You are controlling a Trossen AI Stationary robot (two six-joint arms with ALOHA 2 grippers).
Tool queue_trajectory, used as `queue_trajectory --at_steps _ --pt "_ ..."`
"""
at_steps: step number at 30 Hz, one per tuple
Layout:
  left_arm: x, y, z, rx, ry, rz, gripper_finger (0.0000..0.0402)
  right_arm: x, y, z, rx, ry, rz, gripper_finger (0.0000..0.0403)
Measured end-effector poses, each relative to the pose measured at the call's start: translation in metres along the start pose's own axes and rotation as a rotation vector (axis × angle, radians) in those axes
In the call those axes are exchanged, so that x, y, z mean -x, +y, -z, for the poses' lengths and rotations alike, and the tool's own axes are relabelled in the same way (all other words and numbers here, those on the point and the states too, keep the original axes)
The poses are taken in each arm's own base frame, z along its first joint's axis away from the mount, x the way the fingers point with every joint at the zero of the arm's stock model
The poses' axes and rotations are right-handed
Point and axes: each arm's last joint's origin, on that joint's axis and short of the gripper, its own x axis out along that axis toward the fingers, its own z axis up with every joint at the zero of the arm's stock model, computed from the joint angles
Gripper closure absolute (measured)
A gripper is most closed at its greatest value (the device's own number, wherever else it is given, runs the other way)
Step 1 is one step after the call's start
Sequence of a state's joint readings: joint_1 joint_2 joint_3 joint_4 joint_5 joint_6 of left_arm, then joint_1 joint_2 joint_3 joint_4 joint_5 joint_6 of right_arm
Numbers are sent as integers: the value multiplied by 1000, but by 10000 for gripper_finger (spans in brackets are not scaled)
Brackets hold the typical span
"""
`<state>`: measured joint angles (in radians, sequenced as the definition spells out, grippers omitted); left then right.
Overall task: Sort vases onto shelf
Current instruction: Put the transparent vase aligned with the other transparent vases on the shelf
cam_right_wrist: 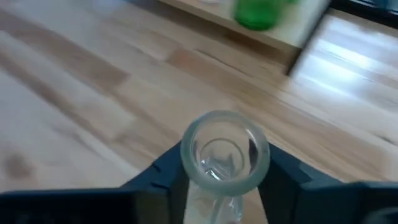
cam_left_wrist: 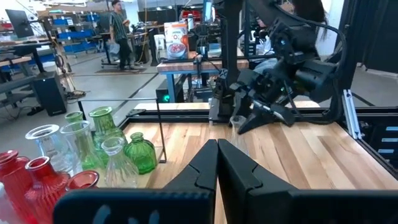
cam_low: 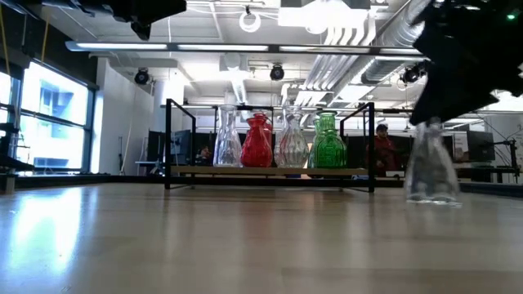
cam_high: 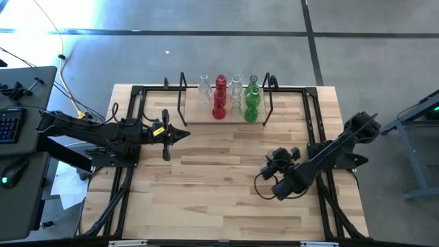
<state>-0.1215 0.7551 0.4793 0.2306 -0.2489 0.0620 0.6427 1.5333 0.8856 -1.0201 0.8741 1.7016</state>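
Observation:
On the shelf point(cam_high: 226, 118) at the table's far middle stand several vases: clear point(cam_high: 204, 88), red point(cam_high: 220, 97), clear point(cam_high: 236, 90) and green point(cam_high: 252, 100). One more clear vase point(cam_low: 431, 170) is held off the tabletop, right of the shelf and nearer. My right gripper point(cam_right_wrist: 225, 183) carries it, with a finger on each side of its neck. My left gripper point(cam_high: 184, 134) hangs shut over the table's left half and points level toward the right; nothing is in it. My right gripper has the clear vase's neck point(cam_right_wrist: 214, 204), just under the round rim point(cam_right_wrist: 225, 149), between its two fingers point(cam_right_wrist: 163, 179). The fingers slant down from the table's right. The vase hangs upright with its base point(cam_low: 431, 198) off the tabletop.
Black wire frames point(cam_high: 182, 89) close both ends of the shelf. Black rails point(cam_high: 312, 130) run along the table's left and right sides. Bare wood lies between the two arms and toward the near edge. People and benches show in the room beyond.

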Motion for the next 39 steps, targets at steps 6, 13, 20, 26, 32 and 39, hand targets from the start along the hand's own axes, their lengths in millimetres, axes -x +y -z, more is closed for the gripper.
queue_trajectory --at_steps 6,13,20,26,32,39 --pt "1 -1 0 -2 5 -77 401 -12 27 -14 51 -75 -141 324" --pt "1 -1 0 -3 6 -108 401 -24 67 -55 37 -248 -328 322" --pt "1 -1 2 -16 11 -109 401 -47 93 -83 16 -401 -451 317" --pt "1 1 3 -23 17 -168 401 -64 115 -103 18 -378 -388 316" --pt "2 4 3 -23 23 -266 401 -75 143 -139 3 -404 -287 315" --pt "4 6 3 -24 29 -362 401 -106 164 -182 7 -383 -173 314"
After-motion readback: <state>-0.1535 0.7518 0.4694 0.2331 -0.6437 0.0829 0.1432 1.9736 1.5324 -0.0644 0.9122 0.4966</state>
